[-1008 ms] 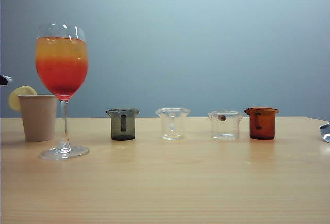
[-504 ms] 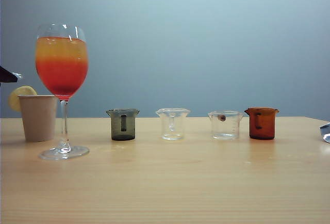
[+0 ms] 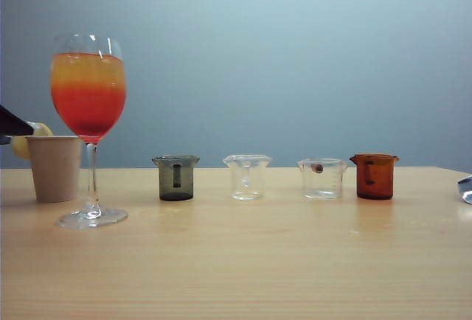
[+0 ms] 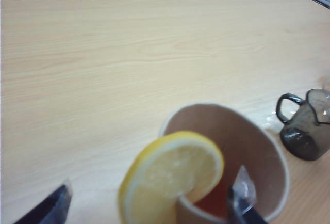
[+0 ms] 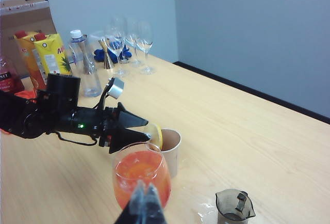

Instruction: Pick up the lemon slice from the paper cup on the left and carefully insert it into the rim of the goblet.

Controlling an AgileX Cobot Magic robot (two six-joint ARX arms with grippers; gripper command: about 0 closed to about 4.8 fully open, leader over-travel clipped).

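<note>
The lemon slice (image 4: 170, 177) sits perched on the rim of the paper cup (image 4: 258, 152), just beside the goblet (image 3: 88, 113) — nothing lifted yet. The left gripper (image 4: 149, 206) straddles the slice with jaws wide, empty. The right gripper (image 5: 144, 203) hangs short of the goblet, its 2 fingers together — empty. Grasping, carrying and slotting all remain.

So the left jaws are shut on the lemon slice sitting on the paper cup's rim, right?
Not shut. The left gripper has its jaws open on either side of the lemon slice, which sits on the paper cup rim, as the left wrist view shows.
</note>
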